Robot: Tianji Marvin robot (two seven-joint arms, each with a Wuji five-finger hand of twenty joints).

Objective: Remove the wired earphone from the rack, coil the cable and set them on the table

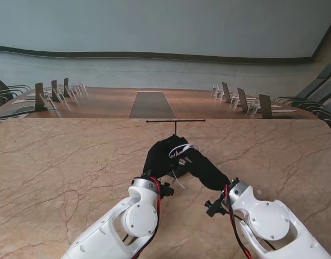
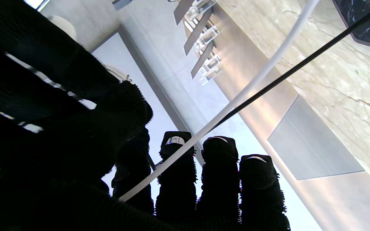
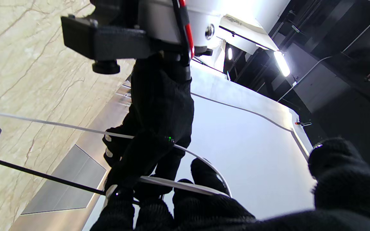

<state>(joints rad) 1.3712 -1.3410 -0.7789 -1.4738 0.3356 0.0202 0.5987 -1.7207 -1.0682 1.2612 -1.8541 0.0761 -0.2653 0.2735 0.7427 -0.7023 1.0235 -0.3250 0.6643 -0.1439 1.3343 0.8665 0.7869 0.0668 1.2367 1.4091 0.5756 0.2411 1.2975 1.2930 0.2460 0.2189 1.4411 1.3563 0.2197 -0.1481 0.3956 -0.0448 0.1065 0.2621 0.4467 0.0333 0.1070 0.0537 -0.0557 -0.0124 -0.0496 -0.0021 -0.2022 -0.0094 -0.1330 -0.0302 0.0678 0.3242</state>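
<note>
Coiling is what you're in the middle of, judging by the loops of white earphone cable (image 1: 183, 152) bunched between the two gloved hands just on the near side of the rack (image 1: 175, 121). Your left hand (image 1: 159, 154) and right hand (image 1: 204, 167) meet over the marble table (image 1: 63, 162), the left partly closed around the cable, the right open — the left wrist view shows the strand crossing its upright fingers (image 2: 220, 166), and the right wrist view shows it curving over the right fingertips (image 3: 204, 173).

One run of cable stretches away toward the rack's thin black bar, roughly parallel to it, so that is the axis you wind along. I can't tell whether the earbuds are fully off the bar. Both hands are equally close. Open tabletop lies wide on either side and nearer to you; only the rack crowds the far side.
</note>
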